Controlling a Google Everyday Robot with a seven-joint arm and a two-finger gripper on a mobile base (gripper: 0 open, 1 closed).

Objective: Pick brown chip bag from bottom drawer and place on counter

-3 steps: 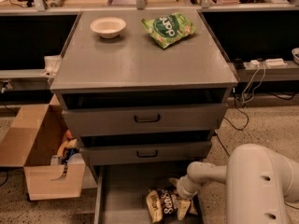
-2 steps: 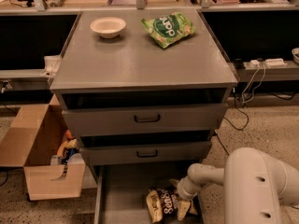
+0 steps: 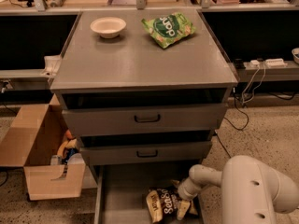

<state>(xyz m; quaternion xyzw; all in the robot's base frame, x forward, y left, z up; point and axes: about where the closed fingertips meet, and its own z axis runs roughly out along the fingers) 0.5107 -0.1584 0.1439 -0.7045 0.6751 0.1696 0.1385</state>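
The brown chip bag (image 3: 162, 204) lies on the floor of the open bottom drawer (image 3: 122, 195), towards its right side, with white lettering facing up. My gripper (image 3: 181, 203) is down in the drawer at the bag's right edge, touching it, at the end of my white arm (image 3: 254, 188), which reaches in from the lower right. The counter (image 3: 140, 59) is the flat grey top of the cabinet above.
A white bowl (image 3: 108, 26) and a green chip bag (image 3: 168, 28) sit at the back of the counter. Two grey drawers with black handles (image 3: 147, 118) stand slightly open above the bottom drawer. An open cardboard box (image 3: 39, 150) stands on the floor at left. Cables lie at right.
My arm's body has shifted slightly left. The gripper stays at the bag's right edge, and the bag has not visibly moved.
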